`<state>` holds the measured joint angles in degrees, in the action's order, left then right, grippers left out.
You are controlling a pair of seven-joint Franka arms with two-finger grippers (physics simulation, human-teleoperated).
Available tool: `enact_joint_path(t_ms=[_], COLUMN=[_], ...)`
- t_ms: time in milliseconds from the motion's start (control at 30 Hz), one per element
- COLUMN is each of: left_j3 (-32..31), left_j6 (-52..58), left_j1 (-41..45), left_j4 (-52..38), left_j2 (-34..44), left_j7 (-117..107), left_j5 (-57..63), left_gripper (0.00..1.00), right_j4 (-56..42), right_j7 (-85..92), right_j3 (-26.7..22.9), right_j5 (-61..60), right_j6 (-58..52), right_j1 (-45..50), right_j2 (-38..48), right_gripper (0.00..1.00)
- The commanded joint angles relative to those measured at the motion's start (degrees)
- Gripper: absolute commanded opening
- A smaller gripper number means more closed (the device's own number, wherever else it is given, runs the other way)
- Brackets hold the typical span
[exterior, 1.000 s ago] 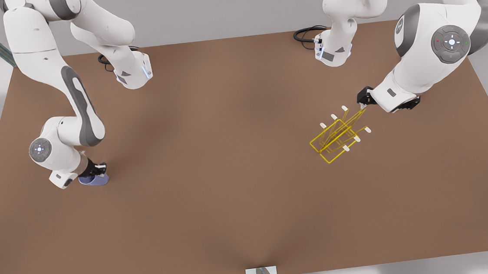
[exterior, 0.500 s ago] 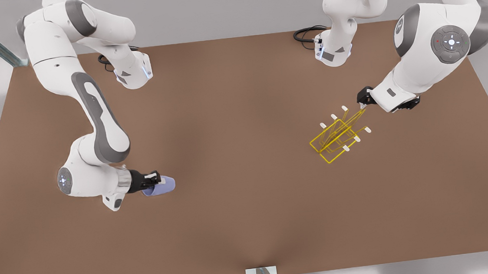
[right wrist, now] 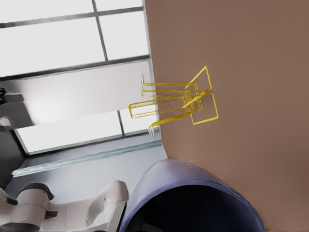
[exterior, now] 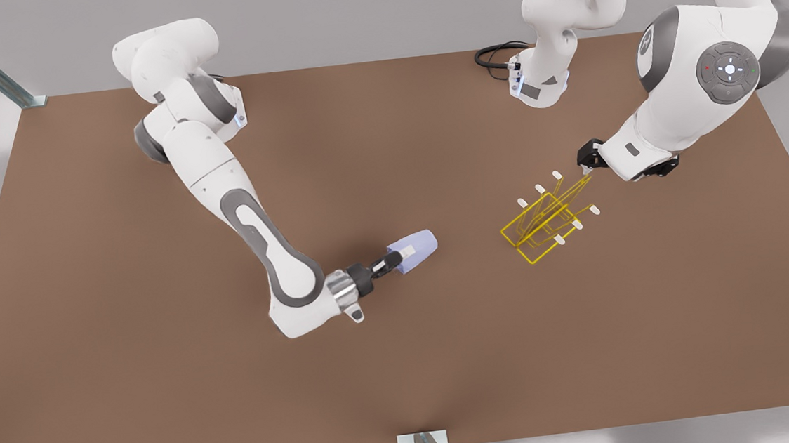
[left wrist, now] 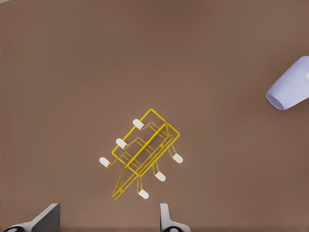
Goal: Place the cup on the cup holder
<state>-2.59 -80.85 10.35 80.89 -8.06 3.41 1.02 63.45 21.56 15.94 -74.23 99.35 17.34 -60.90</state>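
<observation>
My right gripper (exterior: 397, 258) grasps the small matte lavender-blue cup (exterior: 414, 251), the yellow wire cup holder (exterior: 542, 224) waits ahead, near my open left gripper (left wrist: 108, 220).

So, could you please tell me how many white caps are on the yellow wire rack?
6: three white caps along each side of the yellow thin-wire cup holder, near the open left pincer; the right pincer holds the lavender cup.
</observation>
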Motion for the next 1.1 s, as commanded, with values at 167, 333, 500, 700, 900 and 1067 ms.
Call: enact_joint_path(t_ms=[167, 333, 500, 700, 900, 1067], left_j3=[0.04, 0.31, 0.31, 0.31, 0.31, 0.31], left_j6=[-0.1, -0.36, -0.27, -0.27, -0.36, -0.27], left_j1=[-0.42, -0.77, -0.68, -0.68, -0.6, -0.51], left_j4=[0.06, 0.06, 0.06, 0.06, 0.06, 0.06], left_j2=[-0.91, -1.61, -1.7, -2.14, -2.14, -2.14], left_j7=[0.29, 0.2, 0.29, 0.37, 0.55, 1.52], left_j5=[-0.06, -0.14, -0.06, -0.06, 0.03, 0.03], left_gripper=[1.0, 1.0, 1.0, 1.0, 1.0, 1.0], right_j4=[-1.84, -1.05, -1.05, -1.05, -0.26, -0.17], right_j7=[19.84, 25.02, 25.02, 25.11, 25.81, 25.99], right_j3=[-0.3, -0.74, -6.27, -7.42, -7.68, -7.68], right_j5=[-11.2, -10.5, -9.36, -7.86, -5.4, -4.7], right_j6=[3.21, 3.74, 3.92, 4.01, 4.89, 4.97], right_j1=[6.39, 7.27, 10.26, 11.58, 12.1, 12.1], right_j2=[-1.94, -3.17, -3.17, -3.43, -4.4, -5.19], right_gripper=[0.21, 0.21, 0.21, 0.21, 0.33, 0.82])
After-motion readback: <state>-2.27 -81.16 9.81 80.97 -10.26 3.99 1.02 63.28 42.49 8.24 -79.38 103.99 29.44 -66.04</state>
